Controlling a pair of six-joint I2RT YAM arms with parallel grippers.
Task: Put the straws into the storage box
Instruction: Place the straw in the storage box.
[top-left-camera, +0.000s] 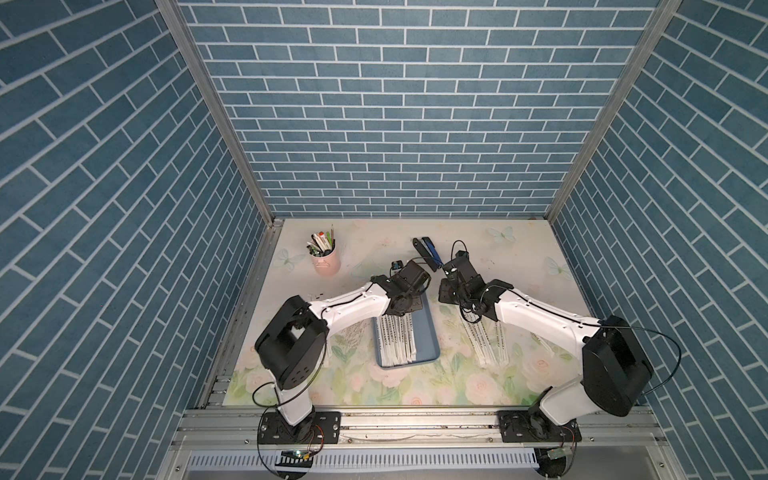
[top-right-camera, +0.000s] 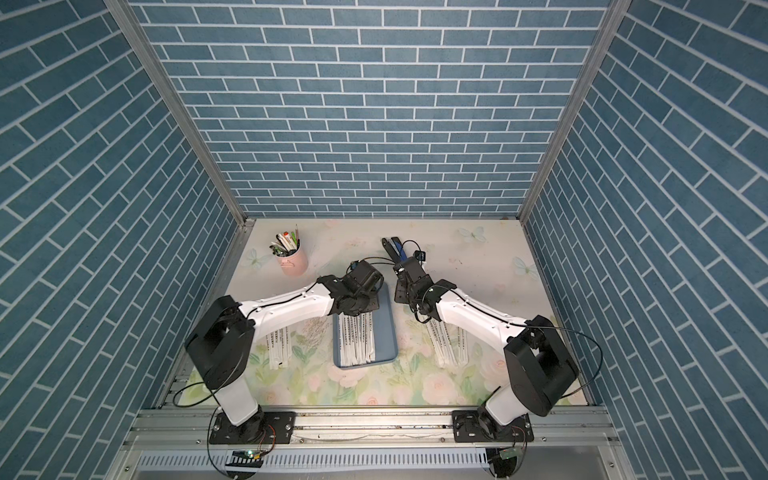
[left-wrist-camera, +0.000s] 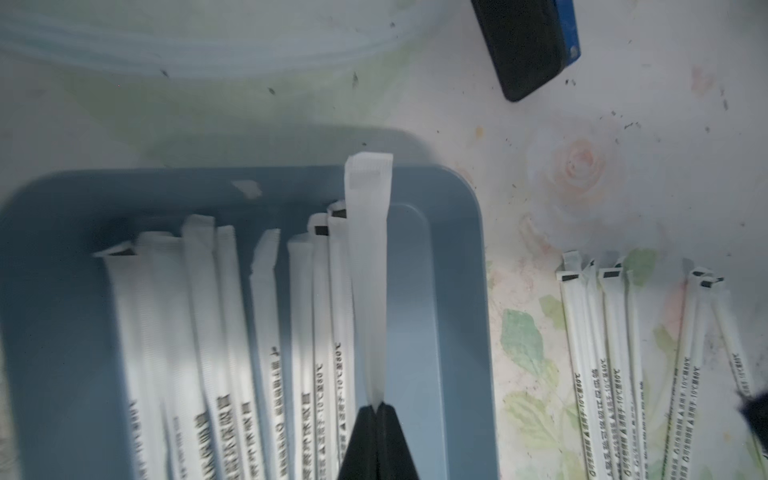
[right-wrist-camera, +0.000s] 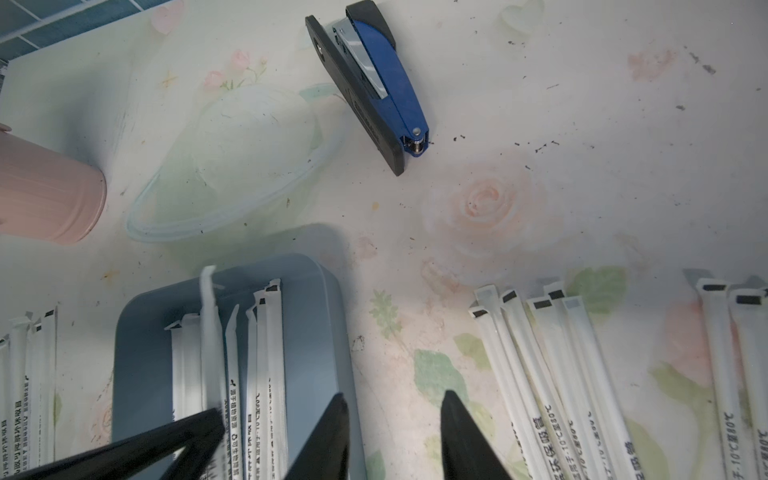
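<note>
Straws (left-wrist-camera: 266, 332) are found in three places. About nine lie lengthwise inside the storage box (top-left-camera: 430, 336). A loose pile of about eight sits on the table (right-wrist-camera: 582, 166) to the box's right. A further pile lies on its left, partly hidden under the left arm (at least four ends show; a full count is not possible). One more is pinched in the left gripper (left-wrist-camera: 377, 409), whose jaws are closed tight on it. It juts out above the box, raised over those already laid there, with its flattened end near the far rim; whether it touches any of them cannot be told. The right gripper (right-wrist-camera: 395, 415) stands partly open and empty above the table, between the box and the right pile. Judgement on handling: each is very light, thin and somewhat bendy, with a smooth paper sleeve that creases easily. A narrow pinch across the width near mid-length should keep it from drooping, and neighbours lying in contact may come up together. Also present: one stapler (right-wrist-camera: 374, 91) and one pink cup (top-left-camera: 326, 262) of pens.
</note>
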